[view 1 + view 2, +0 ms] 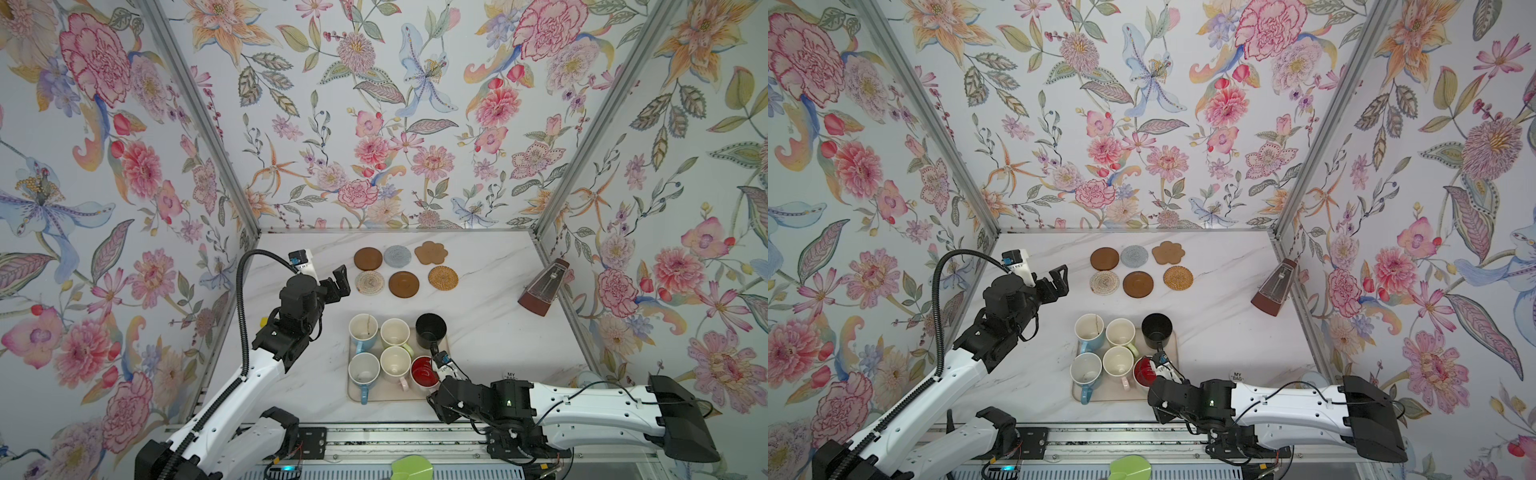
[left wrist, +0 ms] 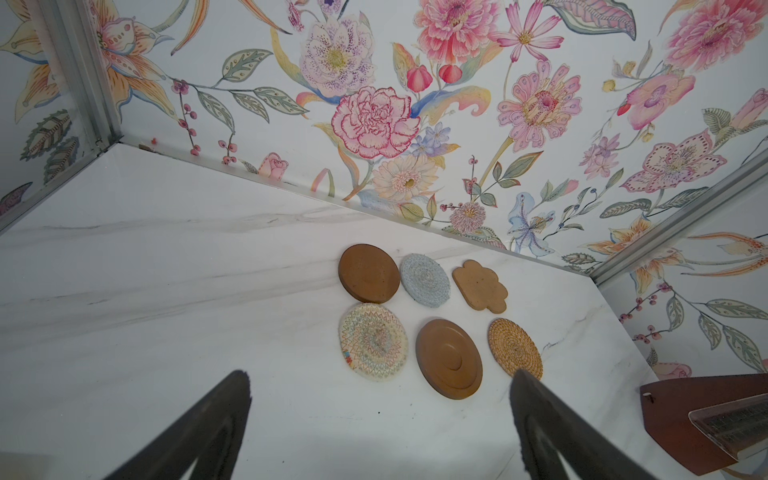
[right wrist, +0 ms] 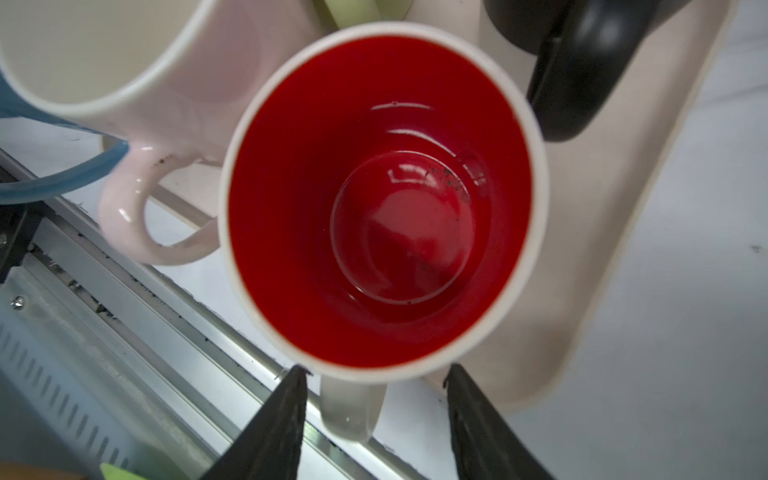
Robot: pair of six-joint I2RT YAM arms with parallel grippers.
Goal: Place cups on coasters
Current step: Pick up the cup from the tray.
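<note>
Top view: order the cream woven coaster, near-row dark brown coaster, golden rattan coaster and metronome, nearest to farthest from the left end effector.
From the open left end effector:
1. cream woven coaster, near row, closest end.
2. near-row dark brown coaster, middle of that row.
3. golden rattan coaster, near row, far end.
4. metronome, by the right wall.

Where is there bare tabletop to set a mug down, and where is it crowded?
Bare marble lies between the golden rattan coaster, the tray and the metronome, and in the band between the near coasters and tray. Crowded: the tray, six mugs packed together.
</note>
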